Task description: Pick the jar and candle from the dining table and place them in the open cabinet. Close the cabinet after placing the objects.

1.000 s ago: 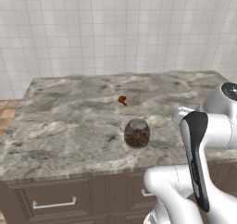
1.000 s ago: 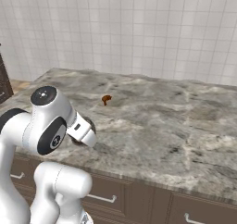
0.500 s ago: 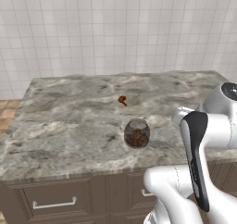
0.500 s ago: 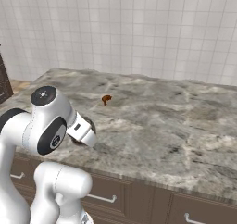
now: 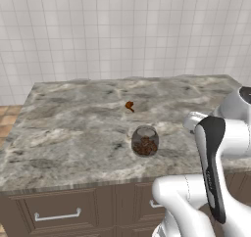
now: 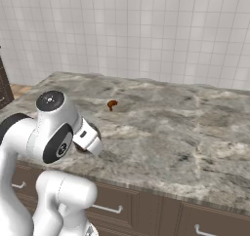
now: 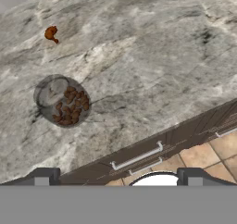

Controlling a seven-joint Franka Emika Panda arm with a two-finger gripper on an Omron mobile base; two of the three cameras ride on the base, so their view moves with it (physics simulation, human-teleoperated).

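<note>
Grey-brown marble spreads wide here, and on the dining table the jar stands upright near the front edge, brown lumps showing through the glass. Behind it, towards the tiled wall, there's the candle, looking small and apparently lying flat, though it's too tiny to be sure. In the hand view the gripper looks down on the slab with its jaws spread as wide as they go and nothing between them; the jar sits off to one side, not lined up between the tips. That offset is the danger: come down from here and one finger could strike the glass shoulder and tip or skid the jar towards the edge above the drawer fronts. The round, smooth glass may also slip out of a shallow pinch.
</note>
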